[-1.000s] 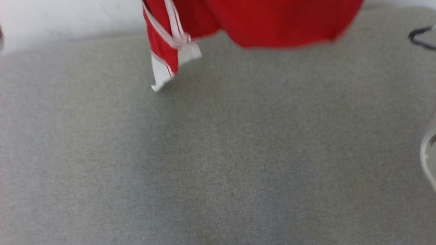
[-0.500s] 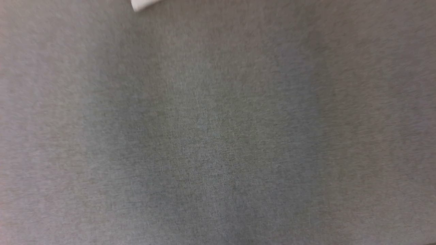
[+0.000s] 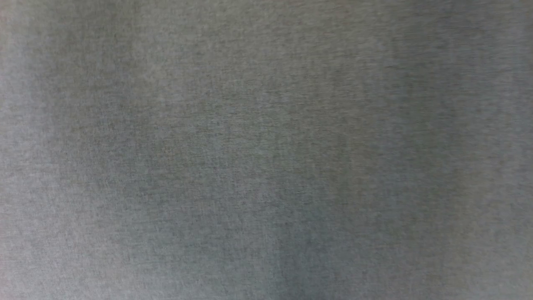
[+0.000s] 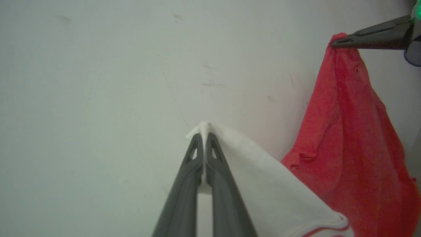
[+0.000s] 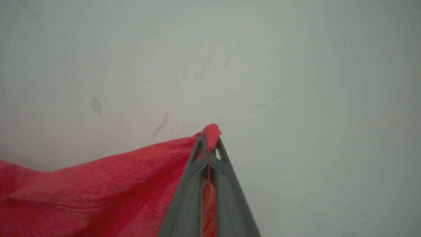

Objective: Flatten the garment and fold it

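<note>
Grey woven surface (image 3: 266, 150) is lying under the head camera, softly blurred and shaded darker toward the middle. That camera has swung since a second ago, when the red hem and a white sleeve were dangling above the surface's far edge, under a strip of pale wall. Half a second ago one white sleeve tip was peeking in at the top of that view.

The garment (image 4: 345, 138) is hanging in the air in front of a scuffed pale wall (image 4: 98, 82), stretched between the two arms. The left gripper (image 4: 204, 138) is pinching the white sleeve (image 4: 263, 177), its dark fingers pressed together with a small tuft of cloth poking out past the tips. From there the sleeve is sloping down to the lower right of the left wrist view, where red-striped trim (image 4: 325, 228) is edging it.

The right gripper (image 5: 209, 140) is clamping a corner of the red body, fingers pressed together, a nub of red sticking out beyond the tips and a strip of red caught between them. In the left wrist view, red cloth is drooping from that gripper in loose, creased folds toward the sleeve. No lettering is visible from these angles.
</note>
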{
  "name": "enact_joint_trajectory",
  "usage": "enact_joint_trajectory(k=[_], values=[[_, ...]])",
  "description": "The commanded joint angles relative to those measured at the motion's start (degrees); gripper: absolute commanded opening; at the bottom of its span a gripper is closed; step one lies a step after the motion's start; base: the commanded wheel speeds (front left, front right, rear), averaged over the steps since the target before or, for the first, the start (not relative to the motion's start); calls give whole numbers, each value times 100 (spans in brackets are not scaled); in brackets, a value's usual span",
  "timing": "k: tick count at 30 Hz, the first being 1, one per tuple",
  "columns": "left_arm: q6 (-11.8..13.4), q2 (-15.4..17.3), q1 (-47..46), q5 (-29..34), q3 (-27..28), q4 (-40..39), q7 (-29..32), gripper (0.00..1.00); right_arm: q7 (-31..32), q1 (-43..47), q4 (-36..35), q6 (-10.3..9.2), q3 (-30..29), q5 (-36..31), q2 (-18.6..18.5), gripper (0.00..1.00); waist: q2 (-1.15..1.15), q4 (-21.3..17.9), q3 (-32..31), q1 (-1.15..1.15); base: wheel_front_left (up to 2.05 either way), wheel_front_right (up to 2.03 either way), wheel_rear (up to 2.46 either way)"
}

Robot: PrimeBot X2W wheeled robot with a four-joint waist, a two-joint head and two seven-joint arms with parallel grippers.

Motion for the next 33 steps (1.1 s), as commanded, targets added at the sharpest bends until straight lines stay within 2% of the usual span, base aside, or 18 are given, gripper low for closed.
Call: enact_joint_trajectory(k=[1,6,10,15,18,24,30,33], values=[[-33,36,168,-11,63,-104,-26,0,-62,54,65,-5,92,37,-12,0,0,153,209,-1,0,0,0],[-123,164,798,-190,64,-491,-26,0,-246,381,246,-5,676,440,-90,0,0,163,220,-1,0,0,0],[-142,304,1344,-438,92,-913,-26,0,-313,805,69,-5,1059,1186,-114,0,0,163,114,-1,0,0,0],[-145,448,2163,-829,311,-1560,-27,0,-292,1719,-751,-5,1502,2301,-305,0,0,185,-59,-1,0,0,0],[-146,576,2874,-1017,402,-1921,-27,0,-126,2597,-1429,-5,1621,2884,-571,0,0,157,-278,-1,0,0,0],[-59,961,4421,-1282,544,-2653,-27,0,473,4450,-2933,-5,1377,3553,-942,0,0,52,-705,-1,0,0,0],[351,1253,5923,-1554,641,-3405,-15,0,1238,6077,-4335,-5,925,3874,-1010,0,0,75,-1084,-1,0,0,0],[558,1347,6644,-1655,543,-3659,59,0,1476,6808,-4863,-5,661,3972,-870,0,0,93,-1277,-1,0,0,0]])
